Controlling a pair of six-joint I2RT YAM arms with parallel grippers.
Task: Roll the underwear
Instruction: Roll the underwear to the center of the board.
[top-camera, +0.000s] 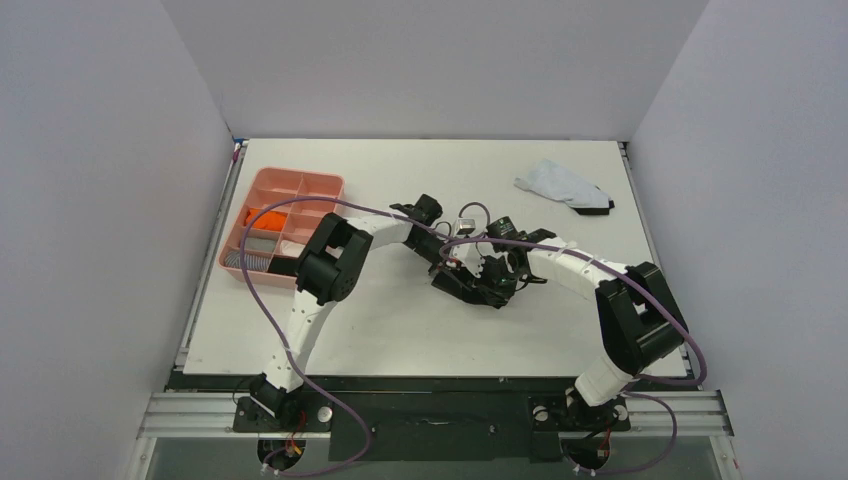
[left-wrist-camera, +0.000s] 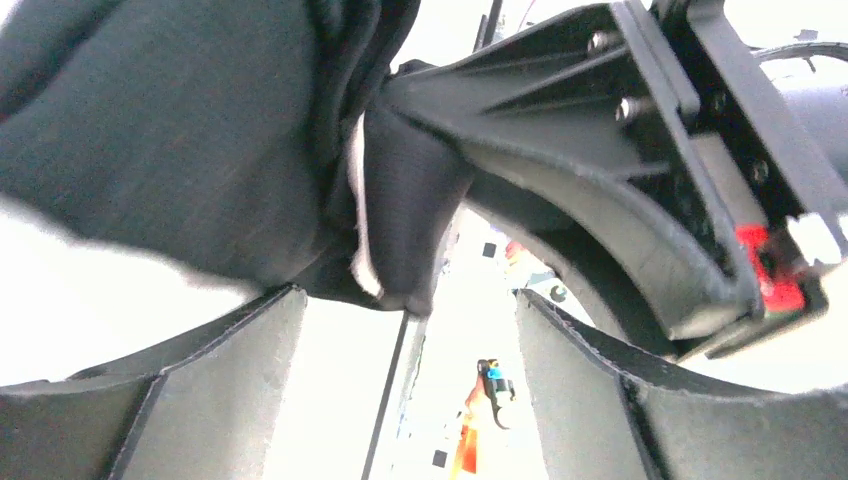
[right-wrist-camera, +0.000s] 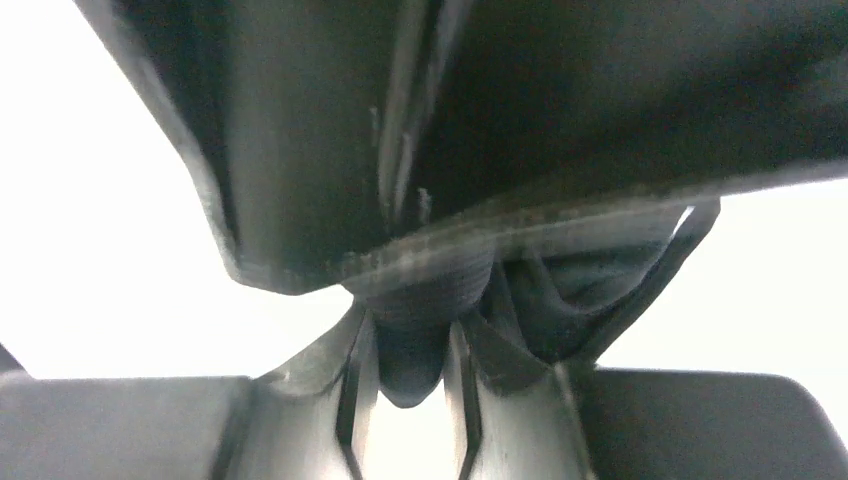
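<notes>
Pinching a fold of the black underwear (right-wrist-camera: 420, 300), right tool (right-wrist-camera: 412, 345) holds it at mid bench (top-camera: 400, 340); left tool (left-wrist-camera: 408, 300) spread, empty, cloth bunched just ahead of its tips, btwn both arms. Long axis: can't tell. Left arm looks best placed to regrip.

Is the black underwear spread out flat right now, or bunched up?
Bunched up. The black underwear is gathered in folds, one fold pinched in the right hand; from above it is a small dark clump.

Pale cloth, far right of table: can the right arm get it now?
Probably not yet: the right gripper is pinching the black underwear mid-table. Otherwise nothing seems to lie between it and the pale cloth.
</notes>
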